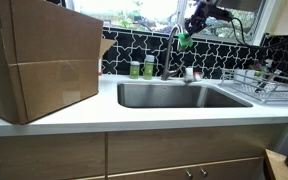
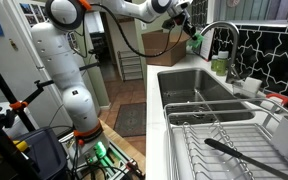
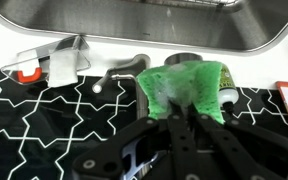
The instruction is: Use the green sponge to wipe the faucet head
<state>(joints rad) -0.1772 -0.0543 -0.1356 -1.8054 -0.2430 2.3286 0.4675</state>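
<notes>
My gripper (image 3: pixel 180 112) is shut on the green sponge (image 3: pixel 184 88), which sticks out from between the black fingers. In an exterior view the sponge (image 1: pixel 184 40) hangs at the top of the arched steel faucet (image 1: pixel 170 50), touching or just beside its curve near the faucet head. In an exterior view the gripper (image 2: pixel 191 28) holds the sponge (image 2: pixel 195 40) left of the faucet arch (image 2: pixel 219 30). In the wrist view the faucet pipe (image 3: pixel 144 98) lies under the sponge, with its side lever (image 3: pixel 114 76) to the left.
A steel sink (image 1: pixel 174 95) sits below the faucet. Two green-labelled bottles (image 1: pixel 142 68) stand behind it. A large cardboard box (image 1: pixel 39 55) stands on the counter. A dish rack (image 1: pixel 269 82) is beside the sink. A black patterned backsplash (image 3: pixel 44 120) runs behind.
</notes>
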